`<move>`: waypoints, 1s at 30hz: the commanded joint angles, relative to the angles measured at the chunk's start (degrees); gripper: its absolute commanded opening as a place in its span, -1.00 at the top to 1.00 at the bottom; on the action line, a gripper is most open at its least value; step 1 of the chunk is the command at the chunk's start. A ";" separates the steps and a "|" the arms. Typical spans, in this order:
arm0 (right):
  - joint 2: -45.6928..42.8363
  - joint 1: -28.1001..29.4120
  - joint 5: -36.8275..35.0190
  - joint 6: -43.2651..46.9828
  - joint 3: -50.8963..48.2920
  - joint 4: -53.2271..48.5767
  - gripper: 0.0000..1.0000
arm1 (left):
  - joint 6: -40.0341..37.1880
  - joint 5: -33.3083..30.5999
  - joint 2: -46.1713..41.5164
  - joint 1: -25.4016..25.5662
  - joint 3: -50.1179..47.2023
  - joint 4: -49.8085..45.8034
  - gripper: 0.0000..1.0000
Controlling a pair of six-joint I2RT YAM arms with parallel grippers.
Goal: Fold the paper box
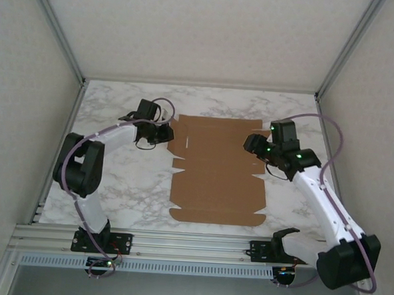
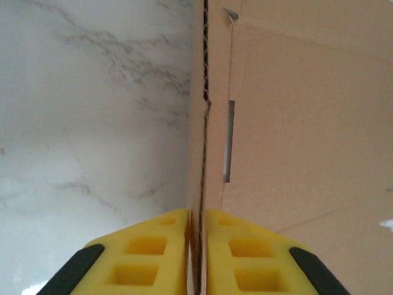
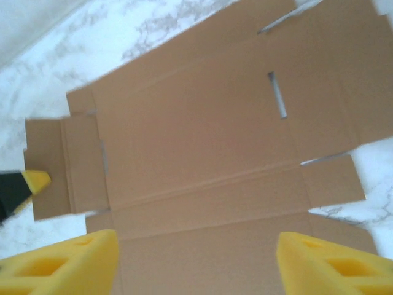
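At bench (image 1: 114, 182) centre lies the flat paper box (image 1: 215, 172): light, thin, easily creased cardboard. The left tool (image 2: 196, 222) pinches its ten o'clock edge flap. The right tool (image 3: 196, 241) hovers open over the two o'clock side, where flap edges look best to grip.

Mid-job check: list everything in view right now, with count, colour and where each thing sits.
paper box: one, plain brown, lying unfolded on the table between the arms.
table: one, white-grey marble, under the box.
enclosure walls: three, off-white, at left, back and right.
frame rail: one, silver, along the near edge, carrying the arm bases.
left gripper: one, yellow pads, pinching the box's left edge.
right gripper: one, yellow pads, open above the box's right side.
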State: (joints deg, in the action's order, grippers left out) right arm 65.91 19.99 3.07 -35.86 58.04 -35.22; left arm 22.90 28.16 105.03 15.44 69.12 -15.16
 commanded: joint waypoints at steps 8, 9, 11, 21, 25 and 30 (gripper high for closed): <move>13.79 6.74 0.34 3.43 -7.14 7.07 1.00 | -4.77 -4.90 3.49 -4.49 3.75 -2.53 0.68; 14.58 7.15 0.31 3.63 -7.45 7.38 1.00 | -4.95 -6.11 3.18 -4.73 3.50 -2.65 0.68; 17.38 7.67 1.26 3.48 -7.21 7.33 1.00 | -5.15 -9.69 1.98 -5.22 3.65 -3.06 0.69; 33.96 13.35 4.99 -1.31 -3.37 8.95 0.96 | 3.37 -15.28 -9.28 -4.32 3.79 0.81 0.54; 39.00 15.03 9.53 -5.22 -1.34 13.09 0.96 | 7.11 -14.57 -13.91 -0.58 0.67 3.29 0.52; 42.78 17.39 17.37 -10.09 2.10 19.28 0.94 | 14.57 -10.02 -18.38 1.76 -7.77 9.90 0.53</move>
State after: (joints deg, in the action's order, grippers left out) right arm 104.88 35.42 14.28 -41.41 60.75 -19.35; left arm 31.29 15.53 87.90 16.73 65.76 -8.45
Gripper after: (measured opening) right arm 0.033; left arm 0.237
